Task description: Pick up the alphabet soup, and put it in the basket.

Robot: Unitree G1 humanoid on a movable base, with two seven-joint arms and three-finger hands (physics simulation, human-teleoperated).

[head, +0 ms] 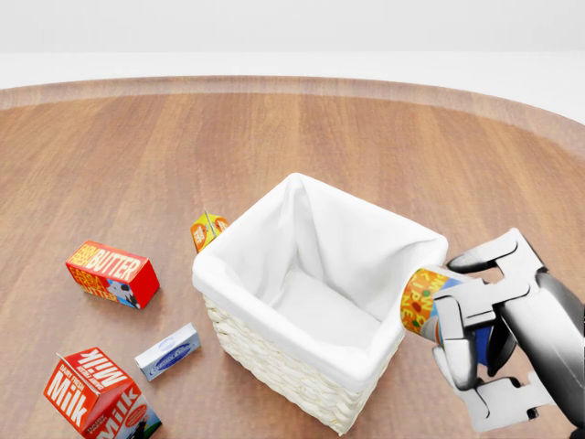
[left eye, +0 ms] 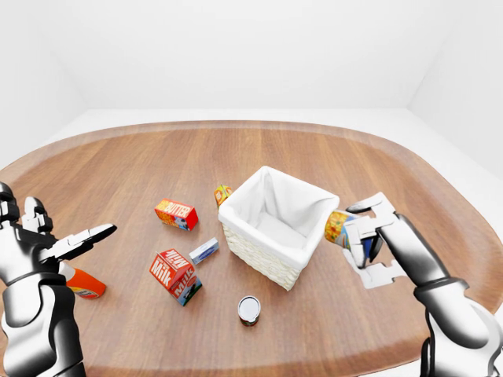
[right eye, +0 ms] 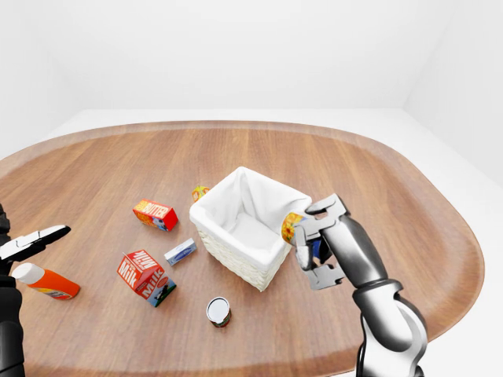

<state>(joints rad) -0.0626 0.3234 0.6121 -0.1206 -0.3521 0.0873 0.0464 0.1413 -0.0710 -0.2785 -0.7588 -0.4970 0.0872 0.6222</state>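
Colours on the brown wood-grain table (left eye: 377, 157)

White-lined pale wicker basket (head: 274, 361); yellow, orange and blue patterned soup can (head: 422, 300); red butter box (head: 111, 273); red-and-white milk carton (head: 96, 395); orange bottle (right eye: 47, 283).

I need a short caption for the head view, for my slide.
Right hand holds the soup can tilted beside the white-lined basket.

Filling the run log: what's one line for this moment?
right hand: shut on alphabet soup | beside basket rim | left hand: open
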